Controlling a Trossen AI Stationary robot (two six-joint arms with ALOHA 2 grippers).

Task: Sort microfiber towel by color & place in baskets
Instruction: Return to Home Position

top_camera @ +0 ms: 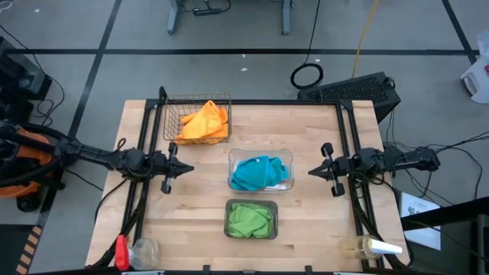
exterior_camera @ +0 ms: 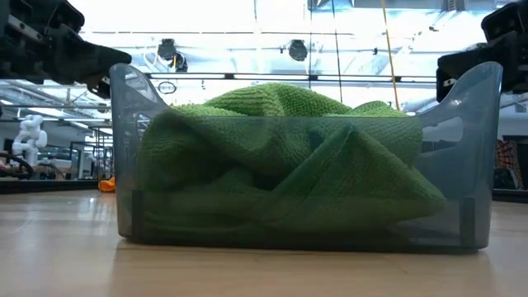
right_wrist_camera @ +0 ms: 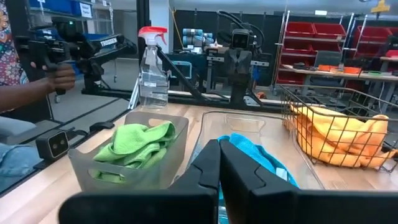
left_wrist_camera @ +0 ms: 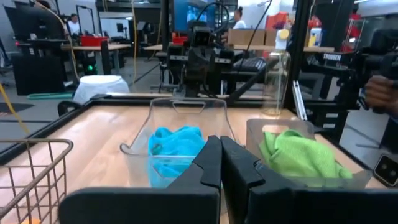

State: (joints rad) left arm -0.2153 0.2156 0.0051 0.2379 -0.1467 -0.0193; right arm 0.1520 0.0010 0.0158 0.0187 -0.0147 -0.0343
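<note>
Left tool [top_camera: 189, 168], right tool [top_camera: 312, 173] closed; fuzzy green towels [top_camera: 249, 219] fill grey tray [exterior_camera: 483, 148].

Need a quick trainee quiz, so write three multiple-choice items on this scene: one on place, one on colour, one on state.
1. Which container stands between the other two? A. wire basket B. clear tray C. grey tray
2. What colour are the towels in the wire basket? A. green B. blue C. orange
3. The left gripper and right gripper are: A. shut, empty B. wide open C. holding towels
Answers: 1 B, the high view shows it mid-row. 2 C, orange cloth fills the mesh. 3 A, each wrist view shows the fingers touching with nothing between.
</note>
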